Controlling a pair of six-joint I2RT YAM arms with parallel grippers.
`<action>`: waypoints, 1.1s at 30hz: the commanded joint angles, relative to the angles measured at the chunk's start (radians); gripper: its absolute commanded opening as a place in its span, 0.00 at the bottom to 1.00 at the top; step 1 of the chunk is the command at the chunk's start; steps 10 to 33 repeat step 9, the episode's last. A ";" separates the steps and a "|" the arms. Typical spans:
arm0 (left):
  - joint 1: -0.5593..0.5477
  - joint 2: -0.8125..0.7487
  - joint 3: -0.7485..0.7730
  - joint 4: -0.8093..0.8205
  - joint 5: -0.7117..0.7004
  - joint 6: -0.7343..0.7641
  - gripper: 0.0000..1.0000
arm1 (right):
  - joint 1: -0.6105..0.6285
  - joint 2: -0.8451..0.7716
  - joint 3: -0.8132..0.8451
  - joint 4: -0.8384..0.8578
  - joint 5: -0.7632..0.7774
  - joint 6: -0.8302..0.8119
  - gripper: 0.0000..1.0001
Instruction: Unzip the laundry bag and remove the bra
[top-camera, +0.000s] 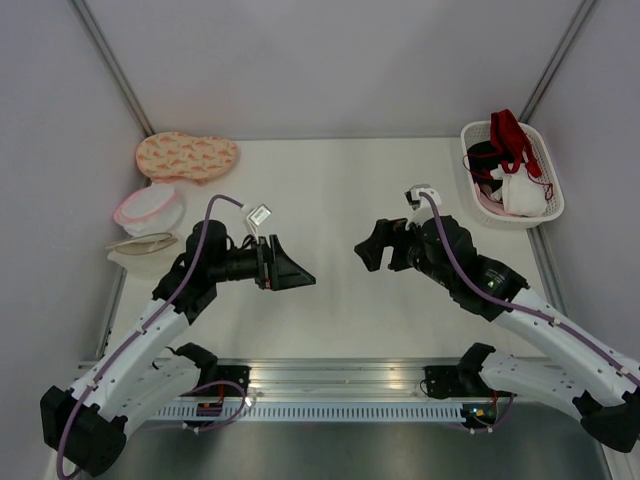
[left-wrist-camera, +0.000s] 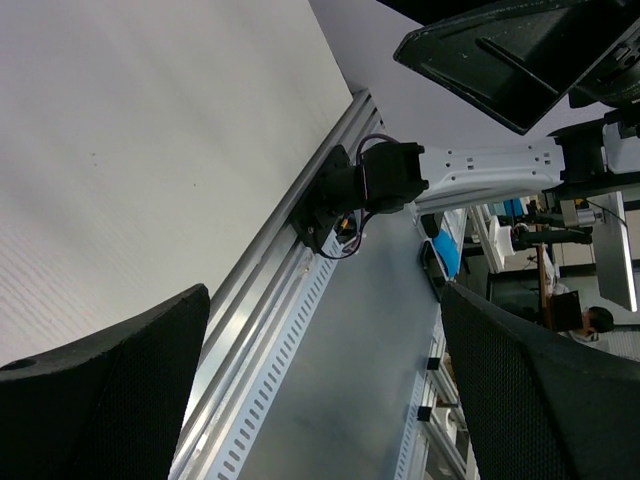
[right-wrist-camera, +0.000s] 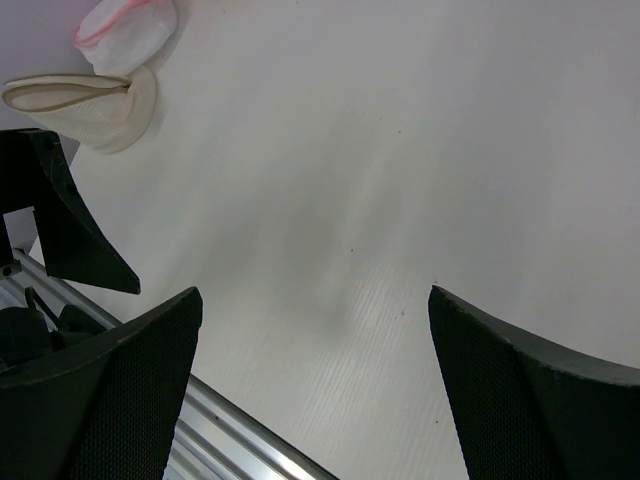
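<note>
The laundry bag, cream mesh with a thin brown rim, lies at the table's left edge; it also shows in the right wrist view. The bra, with whitish cups and red straps, lies in the white basket at the back right. My left gripper is open and empty over the middle of the table, right of the bag; in its wrist view it faces the front rail. My right gripper is open and empty, facing the left one, with mostly bare table in its wrist view.
A pink-rimmed white round bag and a flat orange patterned pouch lie behind the laundry bag. A black garment and a pink garment share the basket. Walls stand left, right and behind. A metal rail runs along the front.
</note>
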 joint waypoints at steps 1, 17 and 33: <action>-0.010 -0.019 0.011 0.076 -0.015 0.005 1.00 | -0.035 -0.003 -0.002 0.021 -0.056 -0.002 0.98; -0.013 -0.015 0.010 0.091 -0.025 0.007 1.00 | -0.080 0.002 -0.006 0.026 -0.106 -0.011 0.98; -0.013 -0.015 0.010 0.091 -0.025 0.007 1.00 | -0.080 0.002 -0.006 0.026 -0.106 -0.011 0.98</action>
